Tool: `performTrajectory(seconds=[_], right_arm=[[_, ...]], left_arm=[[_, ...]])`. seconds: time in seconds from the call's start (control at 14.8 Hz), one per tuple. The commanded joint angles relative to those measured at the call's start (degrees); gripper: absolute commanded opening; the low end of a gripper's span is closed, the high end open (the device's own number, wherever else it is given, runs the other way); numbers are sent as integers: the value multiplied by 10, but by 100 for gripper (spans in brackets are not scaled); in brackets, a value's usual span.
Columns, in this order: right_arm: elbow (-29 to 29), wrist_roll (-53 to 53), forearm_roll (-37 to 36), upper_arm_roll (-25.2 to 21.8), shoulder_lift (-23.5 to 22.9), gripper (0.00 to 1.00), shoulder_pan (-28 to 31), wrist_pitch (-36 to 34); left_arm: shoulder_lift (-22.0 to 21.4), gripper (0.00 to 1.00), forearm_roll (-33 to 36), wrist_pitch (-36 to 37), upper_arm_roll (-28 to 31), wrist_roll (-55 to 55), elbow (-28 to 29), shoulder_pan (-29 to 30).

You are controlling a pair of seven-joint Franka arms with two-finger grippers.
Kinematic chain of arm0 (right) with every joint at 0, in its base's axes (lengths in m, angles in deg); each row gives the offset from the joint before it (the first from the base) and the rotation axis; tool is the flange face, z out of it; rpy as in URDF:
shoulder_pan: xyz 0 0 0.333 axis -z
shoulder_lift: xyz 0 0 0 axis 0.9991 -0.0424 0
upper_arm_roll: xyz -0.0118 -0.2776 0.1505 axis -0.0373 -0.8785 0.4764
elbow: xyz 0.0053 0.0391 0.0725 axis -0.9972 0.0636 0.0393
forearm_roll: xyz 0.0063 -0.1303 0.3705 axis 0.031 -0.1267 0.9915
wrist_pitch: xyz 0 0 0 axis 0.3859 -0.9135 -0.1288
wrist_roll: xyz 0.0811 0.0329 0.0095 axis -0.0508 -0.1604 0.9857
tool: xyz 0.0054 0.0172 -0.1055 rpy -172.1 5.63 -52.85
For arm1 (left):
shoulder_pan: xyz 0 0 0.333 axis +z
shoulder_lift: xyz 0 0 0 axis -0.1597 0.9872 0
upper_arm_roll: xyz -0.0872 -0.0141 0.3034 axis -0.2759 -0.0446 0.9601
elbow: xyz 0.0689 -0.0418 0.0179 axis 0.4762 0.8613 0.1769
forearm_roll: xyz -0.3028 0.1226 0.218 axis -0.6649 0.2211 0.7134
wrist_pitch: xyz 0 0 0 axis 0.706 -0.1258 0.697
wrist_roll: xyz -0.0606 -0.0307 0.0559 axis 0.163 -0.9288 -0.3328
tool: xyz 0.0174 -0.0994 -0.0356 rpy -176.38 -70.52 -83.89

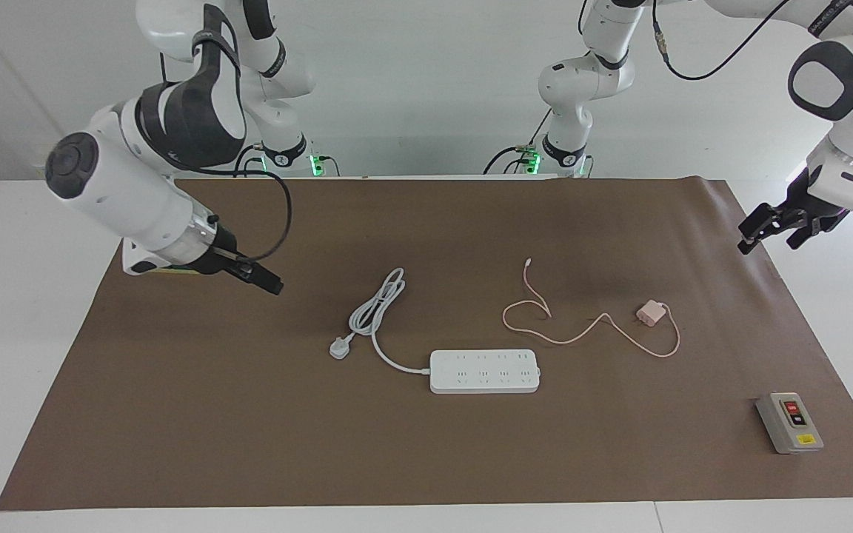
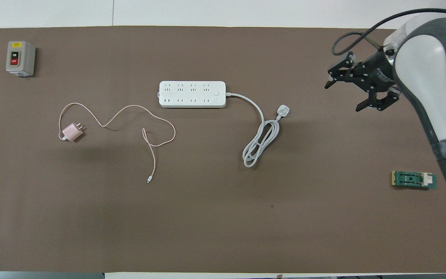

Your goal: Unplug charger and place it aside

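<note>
Although the task calls for unplugging, the charger [image 1: 649, 312] already lies loose on the table [image 1: 175, 444], apart from the power strip [image 1: 484, 371] and nearer the robots, toward the left arm's end. It looks light, hard and smooth, best gripped across its flat sides, while its limp cable [image 1: 582, 337] would trail. Counted: one charger, one power strip, one white plug [image 1: 339, 347], one switch box [image 1: 789, 422]; the left pincer [image 1: 773, 231] and right pincer [image 2: 356, 90] are both open, moving.

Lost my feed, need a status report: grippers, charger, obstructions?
Left gripper and right gripper open, empty, raised at table ends. Charger unplugged, lying on mat, apart from power strip. Nothing in the way.
</note>
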Motion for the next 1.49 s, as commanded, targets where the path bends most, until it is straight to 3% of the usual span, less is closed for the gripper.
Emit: performTrajectory(seconds=[0.0,0.2,0.34,0.54,0.74,1.01,1.42], right_arm=[[28,167,-67,5,40,100,20,1],[29,281,-120,5,70,100,33,-2],[32,304,-126,5,97,100,42,-26],[81,309,-141,5,160,100,51,-36],[139,310,-155,7,206,100,50,-27],[205,306,-174,8,229,100,50,49],[184,288,-176,11,228,100,51,51]], left_arm=[[-43,100,13,47,-9,-58,0,-9],[-62,100,12,95,-34,-102,-1,-13],[-75,100,13,101,-28,-112,7,-58],[-82,100,12,129,-3,-108,18,-107],[-78,100,7,136,-4,-106,20,-107],[-78,100,8,131,-7,-61,29,-111],[-78,100,7,114,-6,16,31,-110]])
